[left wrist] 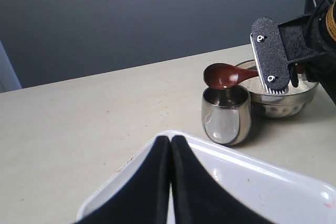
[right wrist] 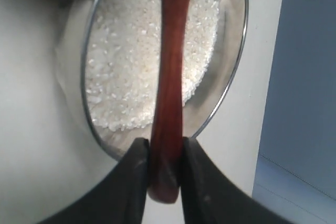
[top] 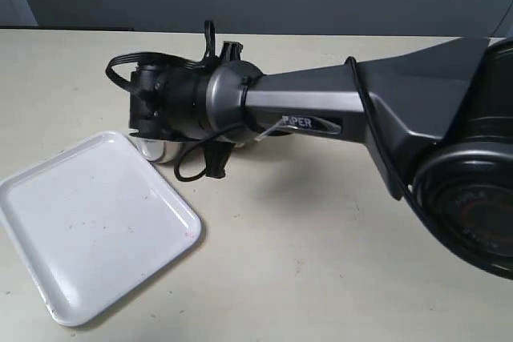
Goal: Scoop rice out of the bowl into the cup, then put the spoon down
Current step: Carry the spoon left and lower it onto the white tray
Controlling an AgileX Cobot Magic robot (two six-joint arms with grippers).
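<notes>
The spoon (left wrist: 223, 75) was clamped by the right gripper (right wrist: 164, 148), its scoop held directly above the cup (left wrist: 226, 115), left of centre in the exterior view.

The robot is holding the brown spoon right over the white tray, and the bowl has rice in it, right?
Not quite. The spoon is over the cup, not the white tray; the left wrist view shows it. The bowl does have rice in it.

Glossy reddish wooden spoon (left wrist: 223, 75), mirror-polished steel cup (left wrist: 227, 115) and bowl (left wrist: 283, 100), smooth white plastic-looking tray (top: 88, 226).
</notes>
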